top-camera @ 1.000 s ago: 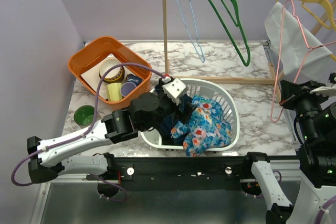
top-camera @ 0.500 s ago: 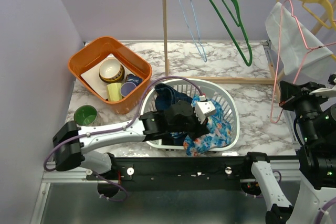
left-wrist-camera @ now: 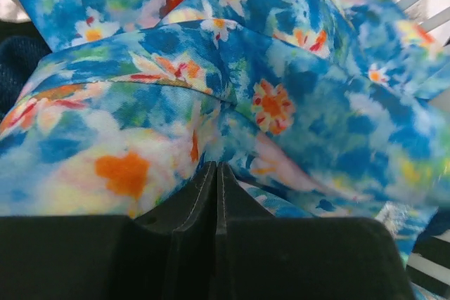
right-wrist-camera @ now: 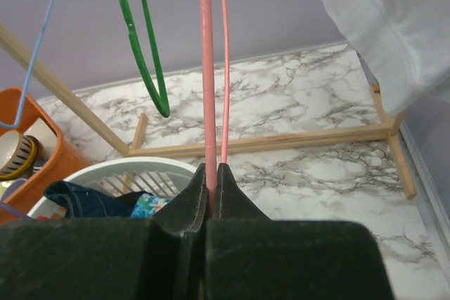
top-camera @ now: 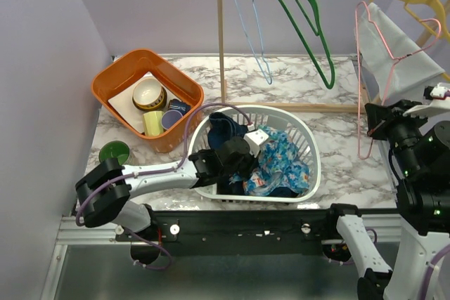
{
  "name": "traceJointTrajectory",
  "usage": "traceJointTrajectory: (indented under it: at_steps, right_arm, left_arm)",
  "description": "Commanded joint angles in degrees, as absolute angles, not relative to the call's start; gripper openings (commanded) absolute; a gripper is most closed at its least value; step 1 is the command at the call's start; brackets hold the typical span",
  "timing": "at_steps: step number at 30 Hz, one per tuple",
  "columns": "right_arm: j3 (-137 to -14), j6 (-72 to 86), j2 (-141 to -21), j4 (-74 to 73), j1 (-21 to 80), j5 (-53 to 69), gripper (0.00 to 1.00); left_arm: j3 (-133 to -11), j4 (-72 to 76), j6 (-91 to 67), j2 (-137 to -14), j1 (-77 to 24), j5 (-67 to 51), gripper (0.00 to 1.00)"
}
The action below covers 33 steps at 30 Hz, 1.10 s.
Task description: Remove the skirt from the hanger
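Observation:
The skirt [top-camera: 285, 163] is blue floral fabric lying crumpled in the white laundry basket [top-camera: 310, 140]. It fills the left wrist view [left-wrist-camera: 281, 89]. My left gripper [top-camera: 247, 159] reaches down into the basket, and its jaws [left-wrist-camera: 215, 166] are shut on a fold of the skirt. The pink wire hanger [top-camera: 360, 82] is bare and hangs upright to the right of the basket. My right gripper [top-camera: 377, 121] is shut on its lower part, and the pink wire [right-wrist-camera: 205, 68] rises from between the closed jaws [right-wrist-camera: 211, 168].
A wooden rack [top-camera: 222, 33] carries a blue hanger [top-camera: 253, 26], a green hanger [top-camera: 309, 26] and a yellow hanger [top-camera: 415, 3] with a white garment [top-camera: 397, 61]. A dark blue garment [top-camera: 223, 128] also lies in the basket. An orange bin [top-camera: 116, 79] and a green bowl [top-camera: 114, 152] stand at the left.
My left gripper dropped into the basket and closed on the floral skirt. My right gripper shifted the pink hanger slightly up and to the left.

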State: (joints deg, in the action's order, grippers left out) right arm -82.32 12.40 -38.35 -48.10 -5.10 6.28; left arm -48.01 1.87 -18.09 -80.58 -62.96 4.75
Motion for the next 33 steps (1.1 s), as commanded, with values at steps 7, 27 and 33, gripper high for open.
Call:
traceJointTrajectory:
  at_steps: [7,27,33]
  right_arm:
    - [-88.85,7.03,-51.93,-49.13,-5.45,6.94,0.01]
    - [-101.42,3.17,-69.17,-37.45,-5.27,11.95,0.01]
    - [-106.43,2.72,-74.44,-37.27,-4.4,11.16,0.01]
  left_arm:
    - [-47.36,0.8,-18.47,-76.57,-62.93,4.22,0.44]
    - [-63.91,-23.55,-1.24,-56.34,-63.02,-0.8,0.99]
    - [-56.09,-17.34,2.99,-49.93,-63.02,2.72,0.99]
